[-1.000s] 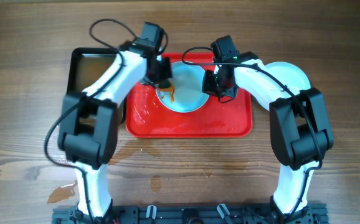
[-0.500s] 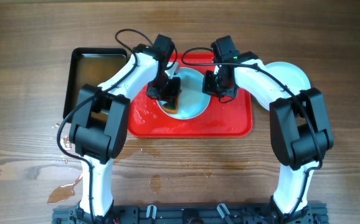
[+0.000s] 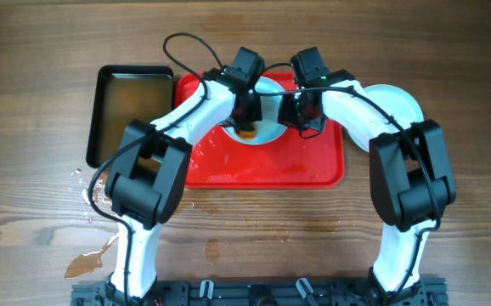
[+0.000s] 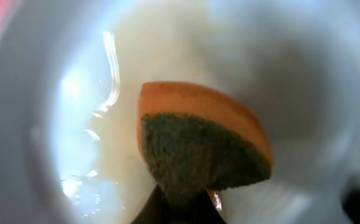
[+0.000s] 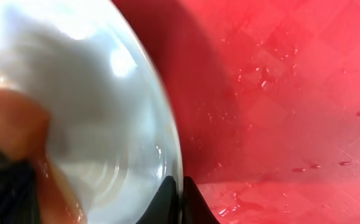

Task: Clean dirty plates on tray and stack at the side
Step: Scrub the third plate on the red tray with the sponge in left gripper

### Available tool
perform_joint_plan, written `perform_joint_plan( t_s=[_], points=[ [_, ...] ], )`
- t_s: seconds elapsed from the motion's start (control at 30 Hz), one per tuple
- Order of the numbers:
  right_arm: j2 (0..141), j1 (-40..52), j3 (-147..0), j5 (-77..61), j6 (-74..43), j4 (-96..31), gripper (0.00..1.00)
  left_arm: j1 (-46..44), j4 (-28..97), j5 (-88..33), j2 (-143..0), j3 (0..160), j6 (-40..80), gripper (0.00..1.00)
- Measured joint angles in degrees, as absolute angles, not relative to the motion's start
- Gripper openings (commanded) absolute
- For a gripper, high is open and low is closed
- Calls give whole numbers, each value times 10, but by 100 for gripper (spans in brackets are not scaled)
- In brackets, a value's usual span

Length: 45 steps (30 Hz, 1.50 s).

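A pale mint-white plate (image 3: 267,127) lies on the red tray (image 3: 262,166), near its far edge. My left gripper (image 3: 245,126) is shut on an orange sponge with a dark green scrub face (image 4: 198,146) and presses it on the plate's wet inside (image 4: 80,124). My right gripper (image 3: 301,119) is shut on the plate's right rim (image 5: 170,155); its fingertips (image 5: 179,198) pinch the edge over the tray (image 5: 279,93). A second plate (image 3: 398,102) lies on the table right of the tray, partly under my right arm.
A black pan of brownish water (image 3: 126,110) stands left of the tray. Puddles of spilled water (image 3: 93,255) lie on the wooden table at the front left. The tray's front half is wet.
My left gripper has moved right across the plate with the sponge, from the plate's left edge to its middle. The right gripper has kept its hold on the rim.
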<state>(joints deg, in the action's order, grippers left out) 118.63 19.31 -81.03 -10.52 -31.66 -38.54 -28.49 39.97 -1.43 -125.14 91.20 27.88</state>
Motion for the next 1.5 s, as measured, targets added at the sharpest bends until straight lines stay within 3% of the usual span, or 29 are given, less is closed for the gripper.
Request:
perform_joint_plan(
  t_s=[0.17,0.33,0.47,0.53,0.63,0.83,1.0,1.2,1.3,1.5],
  points=[
    [1186,193,-810,-108,-319,-385,4,-285,325,169,-1262,909,336,4],
    [1186,195,-810,-119,-318,-386,4,-285,357,201,-1265,910,338,4],
    [1186,196,-810,-118,-307,-395,4,-275,504,92,-1254,925,251,4],
    [1186,194,-810,-113,-299,-396,4,-265,538,-17,-1250,926,119,4],
    [1186,194,-810,-113,-297,-396,4,-265,549,-192,-1254,918,7,4],
    [1186,194,-810,-113,-297,-396,4,-270,477,-300,-1266,905,-53,4],
    [1186,194,-810,-112,-300,-393,4,-270,387,-267,-1269,903,-5,4],
    [1186,194,-810,-114,-304,-389,4,-245,308,-65,-1268,911,165,4],
    [1186,194,-810,-114,-304,-389,4,-231,332,23,-1265,914,231,4],
    [1186,204,-810,-135,-302,-385,4,-227,494,59,-1254,929,279,4]
  ],
)
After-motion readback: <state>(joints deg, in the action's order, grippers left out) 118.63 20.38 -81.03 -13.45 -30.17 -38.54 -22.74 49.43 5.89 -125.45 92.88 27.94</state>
